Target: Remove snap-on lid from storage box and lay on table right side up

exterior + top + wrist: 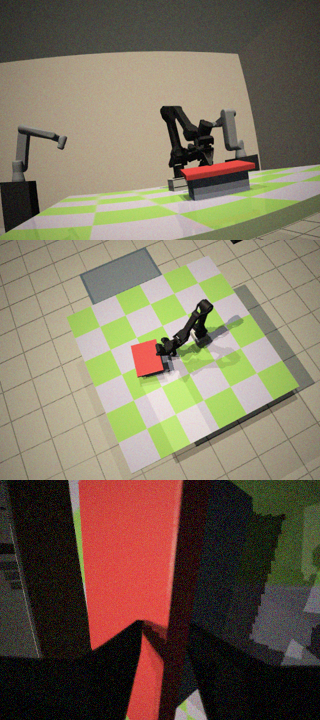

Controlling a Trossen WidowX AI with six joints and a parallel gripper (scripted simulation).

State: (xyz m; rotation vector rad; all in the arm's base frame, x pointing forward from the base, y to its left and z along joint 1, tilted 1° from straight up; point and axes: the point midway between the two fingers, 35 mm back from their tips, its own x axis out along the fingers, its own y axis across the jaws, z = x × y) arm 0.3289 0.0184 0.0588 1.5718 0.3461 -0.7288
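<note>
A flat red lid sits level over the grey storage box near the middle of the checkered table. In the side view a dark band shows between the red top and the grey box wall. My black gripper reaches down at the lid's edge on the arm's side and is shut on the lid's rim. In the wrist view the fingers straddle the dark red rim. The inside of the box is hidden.
The arm's base stands on the table just behind the box. Two grey arms on black pedestals stand beyond the table. A grey-blue panel lies on the floor by the far table edge.
</note>
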